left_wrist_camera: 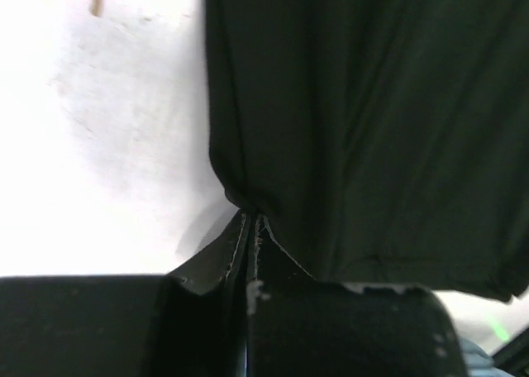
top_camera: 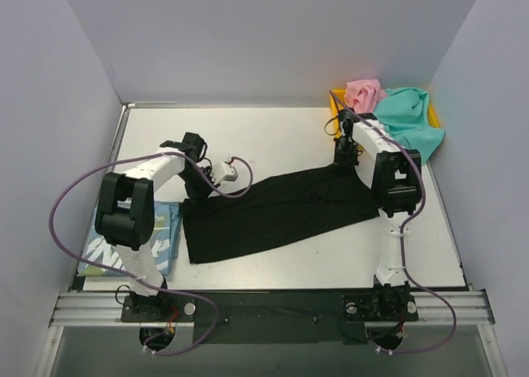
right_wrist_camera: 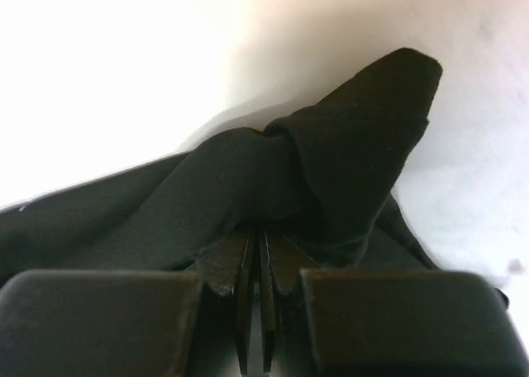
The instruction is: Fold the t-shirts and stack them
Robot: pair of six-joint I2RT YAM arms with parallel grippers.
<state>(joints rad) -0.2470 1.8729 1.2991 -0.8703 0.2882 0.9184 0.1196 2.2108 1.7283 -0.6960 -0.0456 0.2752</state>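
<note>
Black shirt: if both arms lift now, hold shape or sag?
Likely sags: the black shirt bunches into soft folds where the left tool and right tool pinch it. Probably light; its wrinkled middle lies limp on the table.

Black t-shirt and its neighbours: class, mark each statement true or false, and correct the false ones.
1. The left claw and the right claw are both shut on the black t-shirt. True.
2. The pink t-shirt lies on the black one. False: it sits with the teal t-shirt at the yellow tray, in the far right corner.
3. The light blue t-shirt lies at the near left of the table. True.
4. The black t-shirt is folded into a small square. False: it lies in a long band between the two claws.
</note>
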